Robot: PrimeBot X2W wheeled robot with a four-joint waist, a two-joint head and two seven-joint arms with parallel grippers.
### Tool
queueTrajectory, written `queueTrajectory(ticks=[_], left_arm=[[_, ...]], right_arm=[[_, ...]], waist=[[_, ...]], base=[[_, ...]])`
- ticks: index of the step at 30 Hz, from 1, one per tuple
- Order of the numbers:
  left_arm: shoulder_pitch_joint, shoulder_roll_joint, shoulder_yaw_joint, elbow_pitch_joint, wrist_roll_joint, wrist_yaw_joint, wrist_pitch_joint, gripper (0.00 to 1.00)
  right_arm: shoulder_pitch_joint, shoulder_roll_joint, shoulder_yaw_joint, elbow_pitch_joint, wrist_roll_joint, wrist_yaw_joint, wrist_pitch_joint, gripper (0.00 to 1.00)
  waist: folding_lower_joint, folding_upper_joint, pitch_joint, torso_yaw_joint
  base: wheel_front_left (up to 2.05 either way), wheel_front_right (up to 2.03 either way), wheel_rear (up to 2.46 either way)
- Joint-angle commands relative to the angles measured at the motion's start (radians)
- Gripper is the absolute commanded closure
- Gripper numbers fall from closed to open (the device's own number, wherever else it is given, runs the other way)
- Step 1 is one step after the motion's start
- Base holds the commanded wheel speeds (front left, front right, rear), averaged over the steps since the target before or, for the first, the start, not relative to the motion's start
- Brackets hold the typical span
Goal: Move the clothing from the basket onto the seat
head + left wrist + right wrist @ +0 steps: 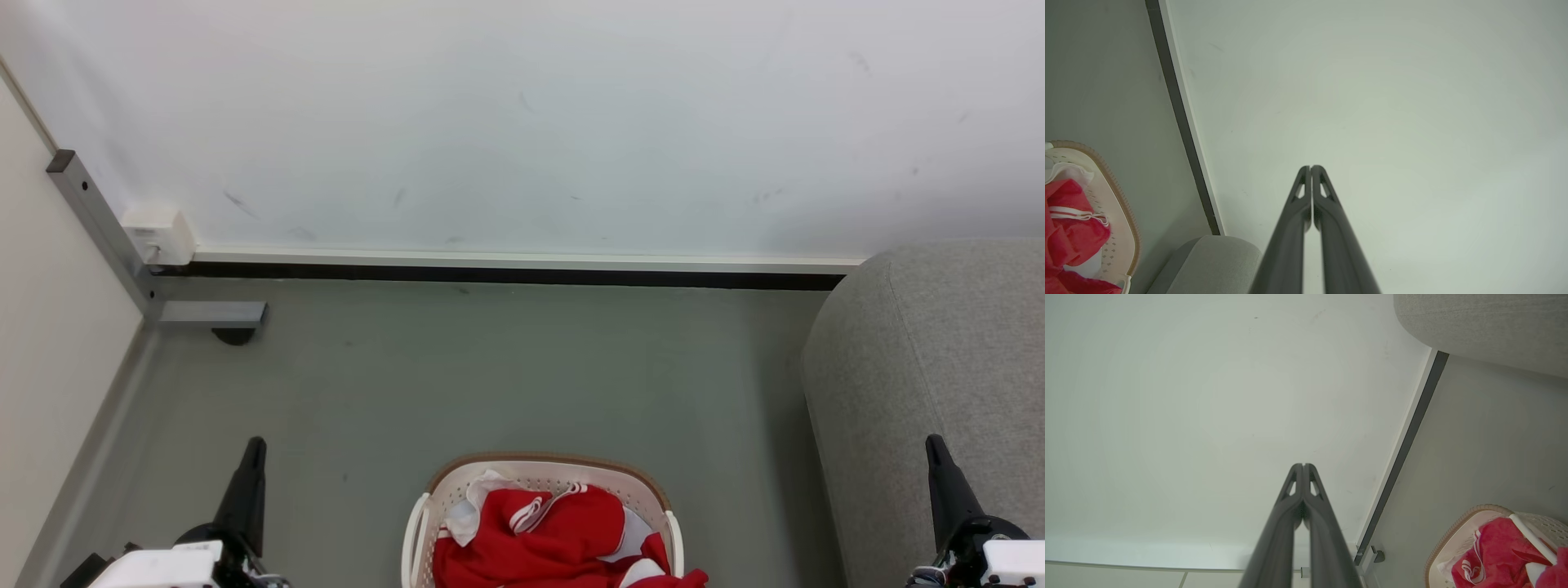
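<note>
Waiting to begin is how this job is looking. All the red clothing (pixel 555 539) is lying in the basket (pixel 542 465). The basket is sitting on the floor (pixel 490 367) right in front of the robot, low in the middle of the head view. One red bit seems to be hanging over the basket's right edge. The grey seat (pixel 939 367) is standing to the right of the basket, near it but not touching. No clothing is lying on the part of the seat that is showing. So I am guessing nothing is done yet, and the whole move is left to do.

The left gripper (pixel 1311 168) is pointing at the white wall (pixel 522 122) with its two fingers pressed together, and it is holding nothing. The right gripper (pixel 1303 465) is doing the same, fingers squeezed together around nothing. Both are hanging well apart from the basket, one on each side.

Counting now: one basket, one seat, two grippers and one heap of clothing. The heap is too bunched up to tell how many pieces are in it.
</note>
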Motion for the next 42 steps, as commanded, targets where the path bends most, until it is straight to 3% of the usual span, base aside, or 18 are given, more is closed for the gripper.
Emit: queueTrajectory(ticks=[1, 42], left_arm=[[-0.008, 0.007, 0.001, -0.004, -0.012, -0.003, 0.003, 1.0], [-0.008, 0.007, 0.001, -0.004, -0.012, -0.003, 0.003, 1.0]], right_arm=[[-0.013, -0.007, -0.003, -0.005, 0.0, -0.002, 0.002, 1.0], [-0.013, -0.008, -0.003, -0.005, 0.0, -0.002, 0.002, 1.0]], waist=[[0.0, 0.0, 0.0, 0.0], [0.0, 0.0, 0.0, 0.0]], base=[[0.0, 0.0, 0.0], [0.0, 0.0, 0.0]])
